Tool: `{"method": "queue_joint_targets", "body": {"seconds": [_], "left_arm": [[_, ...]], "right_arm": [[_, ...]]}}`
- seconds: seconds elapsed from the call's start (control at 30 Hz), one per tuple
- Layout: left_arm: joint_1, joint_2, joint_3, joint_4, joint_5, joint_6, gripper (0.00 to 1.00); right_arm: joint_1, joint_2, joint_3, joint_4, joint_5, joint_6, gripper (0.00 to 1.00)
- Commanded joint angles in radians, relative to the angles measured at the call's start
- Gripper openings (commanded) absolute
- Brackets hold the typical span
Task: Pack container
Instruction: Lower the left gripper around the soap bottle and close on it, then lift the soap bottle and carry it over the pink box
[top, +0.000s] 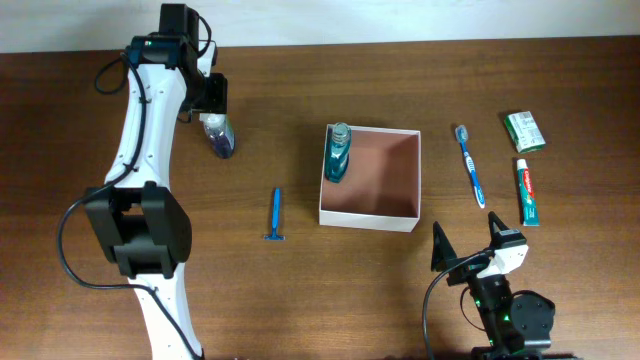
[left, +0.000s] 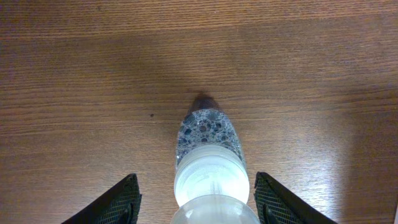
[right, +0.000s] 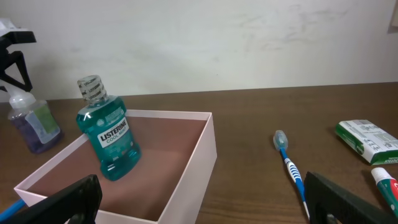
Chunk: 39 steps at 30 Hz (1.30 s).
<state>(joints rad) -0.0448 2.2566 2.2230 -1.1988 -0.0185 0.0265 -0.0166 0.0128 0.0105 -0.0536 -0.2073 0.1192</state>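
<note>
Left tool (left: 195, 178) open, fingers straddling the purple-liquid bottle (left: 208, 134) upright on the table (top: 300, 300), likely lining up a grasp. Container (top: 368, 218) mid-table, mouthwash (top: 337, 152) leaning inside. Right tool (top: 466, 226) spread wide, parked clear.

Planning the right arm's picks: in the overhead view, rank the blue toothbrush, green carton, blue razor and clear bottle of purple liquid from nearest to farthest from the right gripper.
From the right gripper:
1. blue toothbrush, just ahead.
2. green carton, far right.
3. blue razor, mid-left.
4. clear bottle of purple liquid, far left.
</note>
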Motion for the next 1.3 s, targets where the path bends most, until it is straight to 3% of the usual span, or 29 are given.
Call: {"method": "queue_joint_targets", "body": {"seconds": [0.0, 0.1, 0.2, 0.43, 0.5, 0.83, 0.97, 1.03, 1.27], "left_arm": [[-0.001, 0.006, -0.005, 0.006, -0.007, 0.005, 0.59], [-0.001, 0.006, -0.005, 0.01, -0.007, 0.005, 0.59], [-0.001, 0.006, -0.005, 0.012, -0.007, 0.005, 0.47], [-0.001, 0.006, -0.005, 0.013, -0.007, 0.005, 0.47], [-0.001, 0.006, -0.005, 0.013, -0.007, 0.005, 0.41], [-0.001, 0.006, 0.002, 0.005, -0.003, 0.005, 0.34], [-0.001, 0.006, 0.029, -0.015, -0.003, 0.005, 0.33], [-0.001, 0.006, 0.055, -0.031, -0.003, 0.005, 0.27], [-0.001, 0.006, 0.14, -0.089, -0.003, 0.005, 0.26]], "right_arm": [[0.01, -0.009, -0.005, -0.006, 0.002, -0.007, 0.99], [0.01, -0.009, -0.005, -0.006, 0.002, -0.007, 0.98], [0.01, -0.009, -0.005, -0.006, 0.002, -0.007, 0.98], [0.01, -0.009, -0.005, -0.006, 0.002, -0.007, 0.98], [0.01, -0.009, -0.005, -0.006, 0.002, -0.007, 0.98], [0.01, -0.009, -0.005, -0.006, 0.002, -0.007, 0.99], [0.01, -0.009, -0.005, -0.006, 0.002, -0.007, 0.99], [0.01, -0.009, -0.005, -0.006, 0.002, -0.007, 0.98], [0.01, -0.009, -0.005, -0.006, 0.002, -0.007, 0.98]]}}
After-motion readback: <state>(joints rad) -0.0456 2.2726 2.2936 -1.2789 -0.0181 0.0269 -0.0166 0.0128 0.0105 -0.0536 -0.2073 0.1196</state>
